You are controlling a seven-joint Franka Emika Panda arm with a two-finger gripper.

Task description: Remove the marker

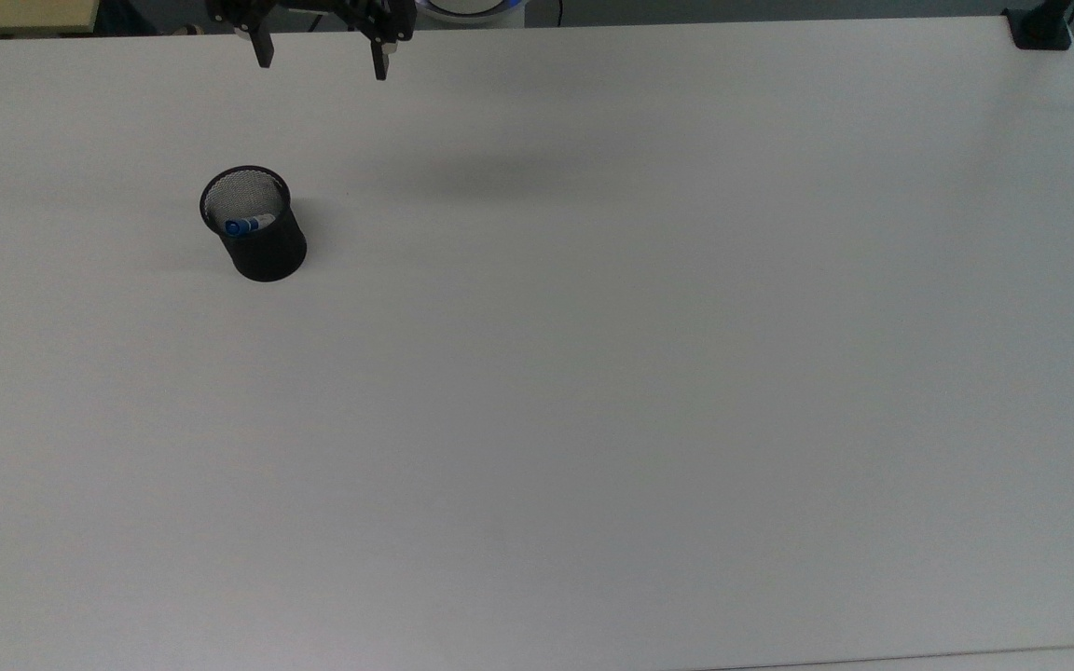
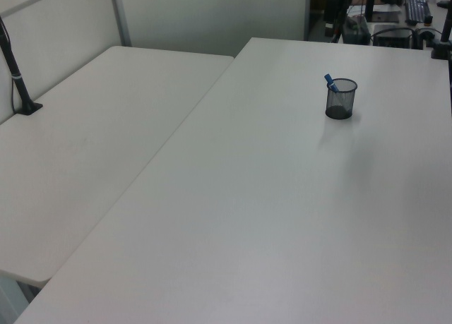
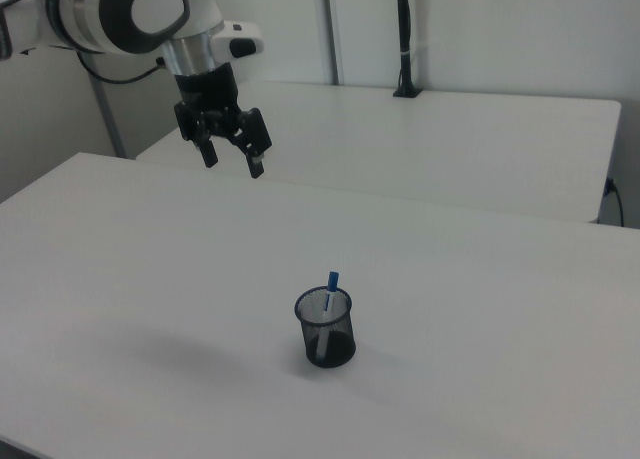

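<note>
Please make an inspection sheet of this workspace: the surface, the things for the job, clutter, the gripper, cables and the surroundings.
Surface: white table, bare apart from the cup.
Job's things: marker stands leaning in the black mesh cup, its blue top above the rim; the cup is upright.
Clutter: nothing seen.
Gripper: gripper open, holding nothing, raised above the table and apart from the cup; in the top view it is at the top edge.
Cables: black cable strapped to a post on the second table.
Surroundings: second white table alongside; black clamp at a table corner; desk equipment beyond the far edge in the left view.
</note>
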